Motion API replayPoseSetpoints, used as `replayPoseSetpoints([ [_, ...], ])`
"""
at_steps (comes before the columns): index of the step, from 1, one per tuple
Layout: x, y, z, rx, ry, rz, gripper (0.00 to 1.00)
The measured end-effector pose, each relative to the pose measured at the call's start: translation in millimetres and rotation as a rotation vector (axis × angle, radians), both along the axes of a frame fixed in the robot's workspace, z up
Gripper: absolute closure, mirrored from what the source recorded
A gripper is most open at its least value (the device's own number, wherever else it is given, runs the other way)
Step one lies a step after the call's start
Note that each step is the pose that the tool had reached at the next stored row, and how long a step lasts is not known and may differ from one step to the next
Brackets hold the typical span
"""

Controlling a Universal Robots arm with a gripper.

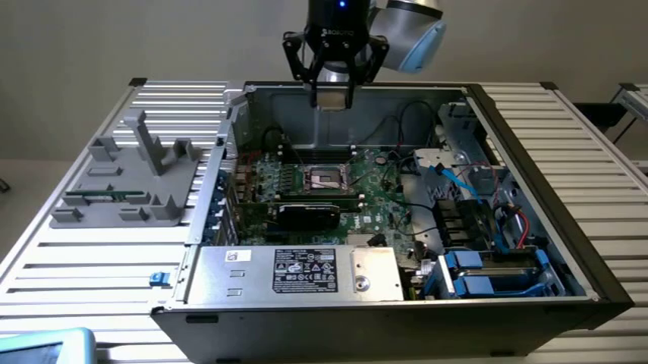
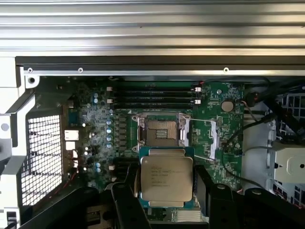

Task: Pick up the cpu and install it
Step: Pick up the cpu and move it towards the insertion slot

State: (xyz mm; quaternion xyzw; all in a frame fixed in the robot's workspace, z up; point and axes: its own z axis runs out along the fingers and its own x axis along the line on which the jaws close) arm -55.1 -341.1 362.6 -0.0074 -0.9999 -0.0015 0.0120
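Looking first at what you cannot verify: the arm [image 1: 410, 30] is cut off by the exterior view's upper edge. In the wrist view the black fingers [image 2: 202, 191] run out of the picture at their lower ends. The printing on the cpu [image 2: 167, 177] is too small to read, and so is the label on the silver power supply box [image 1: 294, 271]. The chip and fingers hide the part of the motherboard [image 2: 95, 119] that lies behind them. A pale blue object [image 1: 45, 347] in the exterior view's lower left corner is cropped, and you cannot tell what it is.

The gripper [image 1: 332, 95] pinches the cpu by two opposite edges, one finger on each side, metal top facing the wrist camera. In the exterior view it hangs above the open computer case [image 1: 567, 189], over the far wall and clear of the board.

The case holds the motherboard, the power supply box along the near wall, blue drive caddies [image 1: 486, 274] at the exterior view's right, loose cables [image 1: 456, 178] and a black card [image 1: 309, 214]. The socket frame [image 2: 163, 131] on the board stands open with its contact field showing. On the slatted table [image 1: 91, 265], at the exterior view's left, a grey fixture [image 1: 132, 178] holds a thin green strip [image 1: 106, 196], hard to make out.
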Motion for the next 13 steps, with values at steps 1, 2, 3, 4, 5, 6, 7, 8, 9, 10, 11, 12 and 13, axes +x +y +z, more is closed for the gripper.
replayPoseSetpoints([
  [1,0.0,1.7,-1.9,0.0002,-0.0001,-0.001,0.44],
  [2,0.0,3.8,-3.7,0.0002,-0.0001,-0.001,0.44],
  [3,0.1,5.9,-5.4,0.0001,-0.0001,-0.001,0.44],
  [4,0.1,8.1,-7.2,0.0001,0.0000,-0.002,0.44],
  [5,0.2,10.4,-9.1,0.0002,-0.0001,-0.002,0.44],
  [6,0.2,12.7,-10.8,0.0001,-0.0001,-0.002,0.44],
  [7,0.2,14.6,-12.7,0.0002,-0.0002,-0.002,0.44],
  [8,0.3,15.5,-14.6,0.0001,-0.0001,-0.002,0.44],
  [9,0.3,15.7,-16.5,0.0003,-0.0002,-0.002,0.44],
  [10,0.3,15.8,-18.2,0.0002,-0.0001,-0.002,0.44],
  [11,0.3,15.9,-20.0,0.0001,-0.0001,-0.002,0.44],
  [12,0.3,16.3,-21.8,0.0000,-0.0001,-0.003,0.44],
  [13,0.5,17.2,-23.5,0.0000,0.0000,-0.003,0.44],
])
